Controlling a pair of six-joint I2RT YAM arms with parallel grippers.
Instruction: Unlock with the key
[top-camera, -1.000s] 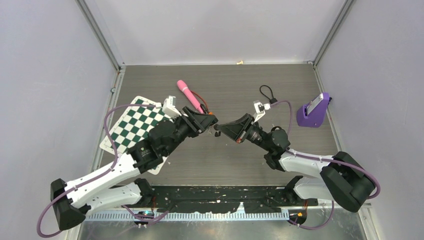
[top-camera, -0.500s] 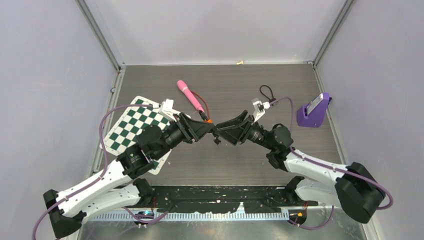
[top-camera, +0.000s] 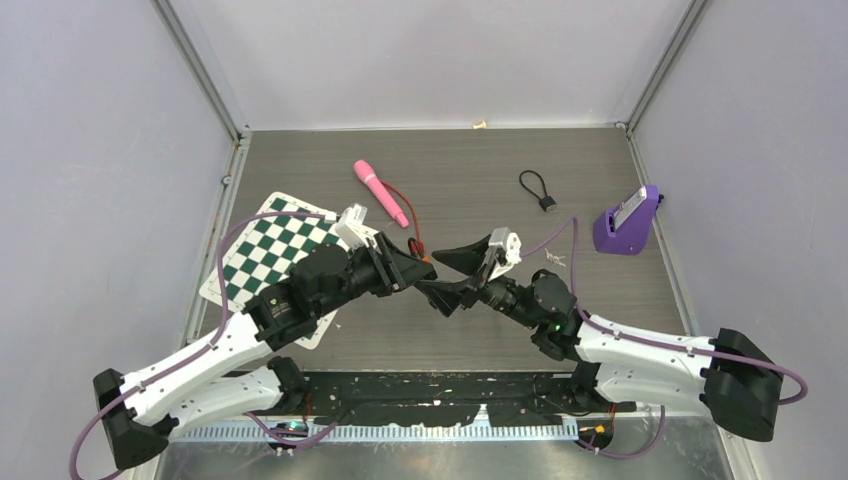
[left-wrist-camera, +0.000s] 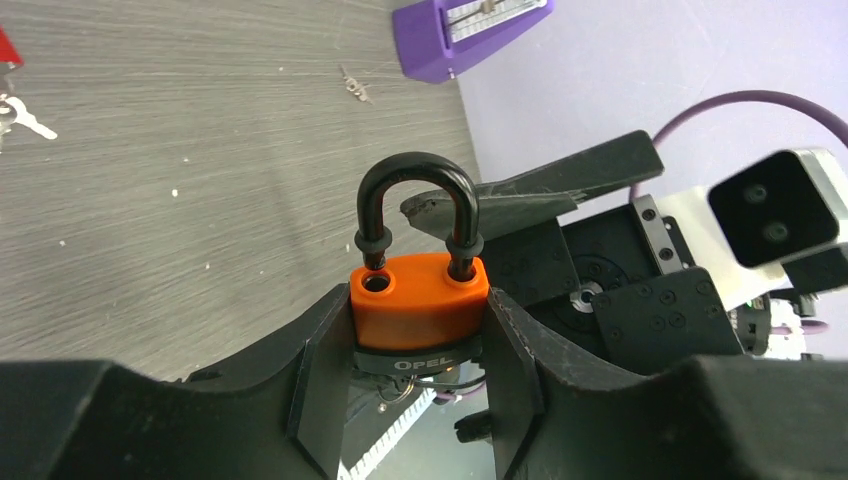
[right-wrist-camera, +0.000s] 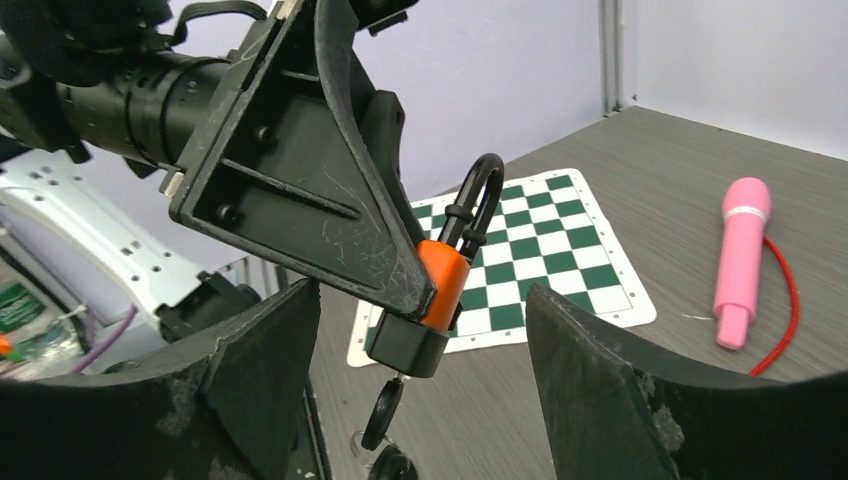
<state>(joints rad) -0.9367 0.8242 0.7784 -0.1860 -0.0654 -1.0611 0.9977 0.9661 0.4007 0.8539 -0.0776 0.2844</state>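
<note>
Two things to get right: hold steady, hand over clean. Currently the left gripper (top-camera: 405, 268) is clamped on the orange padlock (left-wrist-camera: 418, 288) body, mid-air above the worktop (top-camera: 480, 170), shackle (left-wrist-camera: 417, 190) up. One leg looks lifted clear of its hole, so I'd judge it unlocked. Its key (right-wrist-camera: 384, 410) hangs from the lock's underside. Beside the lock, the right gripper (top-camera: 455, 272) is spread wide, holding nothing. Close it on the lock so the fingers don't snag the key; loosen the left grip only once the right one holds the lock. Versus a second ago: right was pinched shut at the lock's base, now released, and its wrist has turned away from the black cable loop (top-camera: 538, 190).
</note>
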